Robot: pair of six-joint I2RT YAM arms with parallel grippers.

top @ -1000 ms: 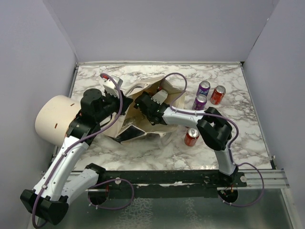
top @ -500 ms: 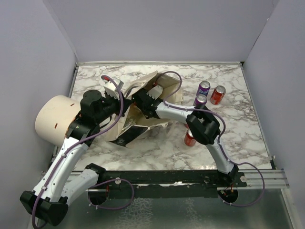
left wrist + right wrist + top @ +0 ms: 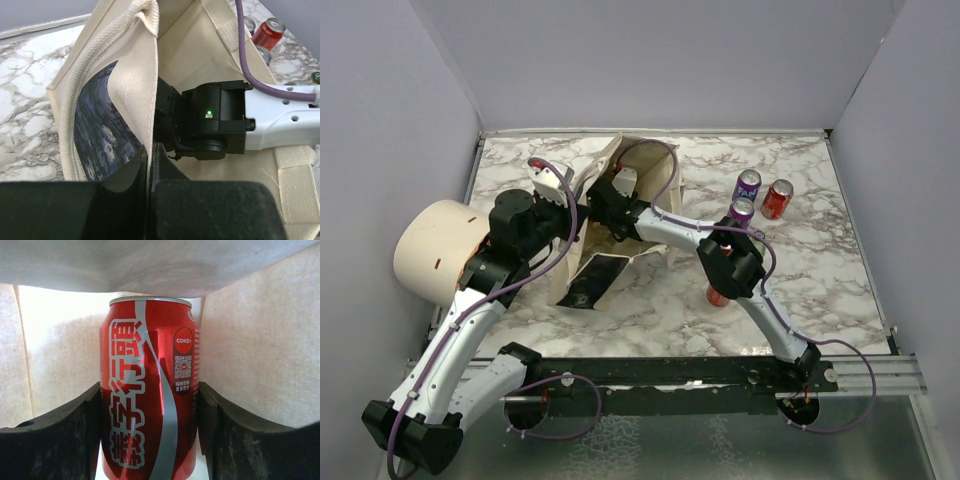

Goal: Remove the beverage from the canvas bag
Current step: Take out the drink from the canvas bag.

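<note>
The cream canvas bag (image 3: 658, 170) stands open at the table's middle, its black printed panel (image 3: 590, 283) facing the near side. My left gripper (image 3: 149, 150) is shut on the bag's rim (image 3: 145, 55), pinching the cloth between its fingers and holding the mouth open. My right arm (image 3: 665, 225) reaches into the bag, and its wrist (image 3: 215, 122) shows inside the opening. In there the beverage, a red Coke can (image 3: 147, 390), sits between the pads of my right gripper (image 3: 150, 390), which press on both of its sides. From above, the can is hidden by the cloth.
A cream cylinder (image 3: 435, 250) lies at the left beside my left arm. Two purple cans (image 3: 748, 184) (image 3: 740, 211) and a red can (image 3: 778, 198) stand right of the bag. Another red can (image 3: 718, 295) is partly hidden behind my right arm's elbow. Walls enclose the table.
The bag has been raised from slumped to more upright, toward the back. My right arm has gone deeper into it, and its jaws have closed from wide onto the can.
</note>
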